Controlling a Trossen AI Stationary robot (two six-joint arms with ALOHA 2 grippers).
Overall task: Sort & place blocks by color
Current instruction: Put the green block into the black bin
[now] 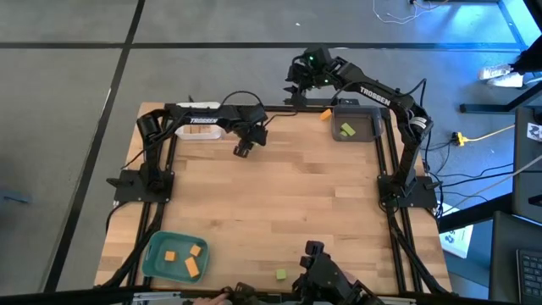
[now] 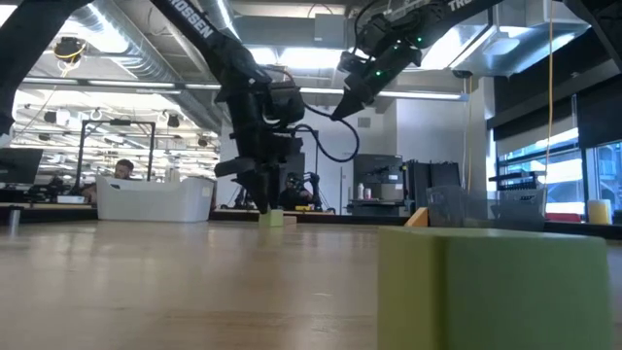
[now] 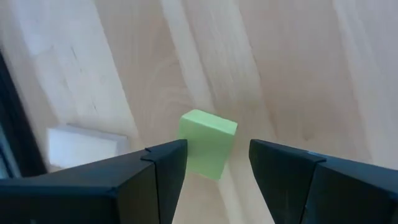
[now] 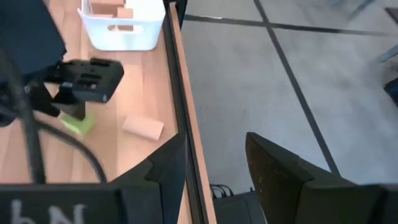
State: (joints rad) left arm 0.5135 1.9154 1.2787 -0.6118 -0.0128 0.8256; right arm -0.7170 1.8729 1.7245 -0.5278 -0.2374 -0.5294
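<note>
While the left gripper (image 3: 217, 163) hangs low near the table's (image 1: 279, 195) far edge, its open fingers straddle a green block (image 3: 207, 143) lying there. Right gripper (image 4: 214, 165) hovers past that edge, fingers apart, holding nothing.

1. The word "TROSSEN" stands in white capital letters on the dark link of the right arm (image 1: 373, 93), seen from above.
2. In the low view, white letters reading "OSSEN" stand on the dark upper link of the left arm (image 2: 190, 21); the start of the word is cut off.
3. In the right wrist view, pale letters at the edge are too cut off to read.
</note>
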